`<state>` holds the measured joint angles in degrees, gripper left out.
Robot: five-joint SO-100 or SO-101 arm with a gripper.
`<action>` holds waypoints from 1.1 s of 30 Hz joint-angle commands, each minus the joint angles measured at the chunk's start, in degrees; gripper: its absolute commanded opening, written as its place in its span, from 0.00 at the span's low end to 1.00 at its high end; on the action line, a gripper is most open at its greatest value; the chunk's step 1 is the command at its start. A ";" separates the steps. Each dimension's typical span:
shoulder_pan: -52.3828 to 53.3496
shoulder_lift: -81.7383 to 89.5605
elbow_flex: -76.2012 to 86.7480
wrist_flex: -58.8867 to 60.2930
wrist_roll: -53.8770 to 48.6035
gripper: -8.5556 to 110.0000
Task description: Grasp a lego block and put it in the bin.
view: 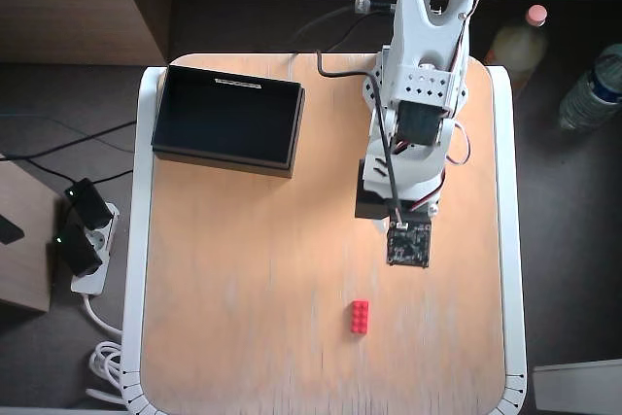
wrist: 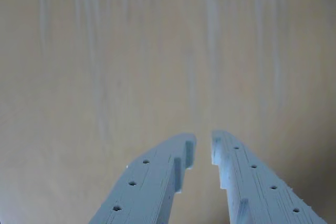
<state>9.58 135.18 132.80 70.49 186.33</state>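
The red lego block (view: 360,317) lies on the wooden table near its front edge in the overhead view. The bin (view: 226,117), a shallow black tray, sits at the table's back left corner. In the overhead view, my arm (view: 413,114) reaches from the back right, and its wrist camera board (view: 408,243) covers the fingers, a short way behind and right of the block. In the wrist view my gripper (wrist: 203,142) shows two pale blue fingers (wrist: 157,182) with a narrow gap at the tips. Only bare wood shows between them. Neither block nor bin appears in the wrist view.
In the overhead view, a white rim (view: 142,240) edges the table. Two bottles (view: 593,89) stand on the floor to the right, and a power strip (view: 86,240) with cables lies to the left. A cable (view: 335,70) runs across the table beside the arm's base.
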 commanded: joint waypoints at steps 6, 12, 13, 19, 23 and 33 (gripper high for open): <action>2.02 -15.91 -20.65 -1.76 2.02 0.07; 1.93 -24.52 -27.33 -1.85 1.23 0.07; 1.93 -25.66 -27.86 -2.37 1.41 0.07; 2.11 -32.78 -29.18 -10.11 0.62 0.07; 2.29 -38.41 -34.37 -11.07 -0.18 0.08; 1.76 -47.29 -38.94 -14.24 -2.55 0.16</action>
<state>11.16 87.89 101.43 59.06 184.48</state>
